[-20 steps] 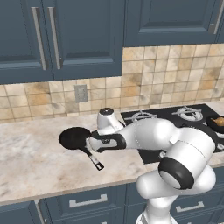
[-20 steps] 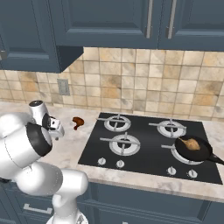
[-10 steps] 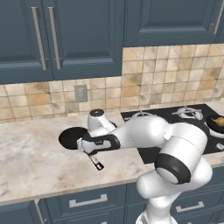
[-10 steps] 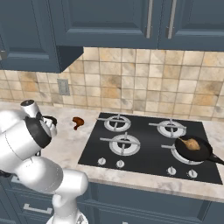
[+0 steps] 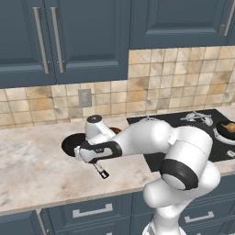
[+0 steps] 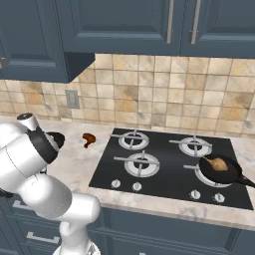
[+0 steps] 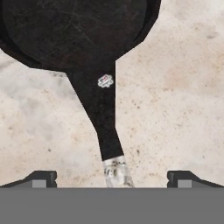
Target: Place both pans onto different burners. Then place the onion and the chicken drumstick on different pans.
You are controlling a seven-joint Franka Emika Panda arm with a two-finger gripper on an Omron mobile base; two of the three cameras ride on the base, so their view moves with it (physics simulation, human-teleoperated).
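Observation:
One black pan [image 7: 78, 30] lies on the marble counter, its handle [image 7: 103, 113] running toward me, with a pale band before its black end. My gripper [image 7: 111, 179] hangs open just above that band, one fingertip on each side and well apart from it. From the left base view this pan [image 5: 72, 144] sits left of the cooktop under my hand. The second pan [image 6: 221, 169] rests on the front right burner with the onion [image 6: 216, 162] in it. The chicken drumstick [image 6: 88, 139] lies on the counter left of the cooktop [image 6: 169, 174]. Three burners [image 6: 141, 164] stand bare.
A tiled backsplash [image 5: 151, 87] with an outlet [image 5: 84, 97] runs behind the counter, and blue cabinets hang above. The counter's front edge [image 5: 69, 197] is close below the pan handle. My own arm [image 6: 30, 154] blocks much of the left pan in the right base view.
My hand has swung left and lower, coming down over the handle end of the left pan. The pans, onion and drumstick have not moved.

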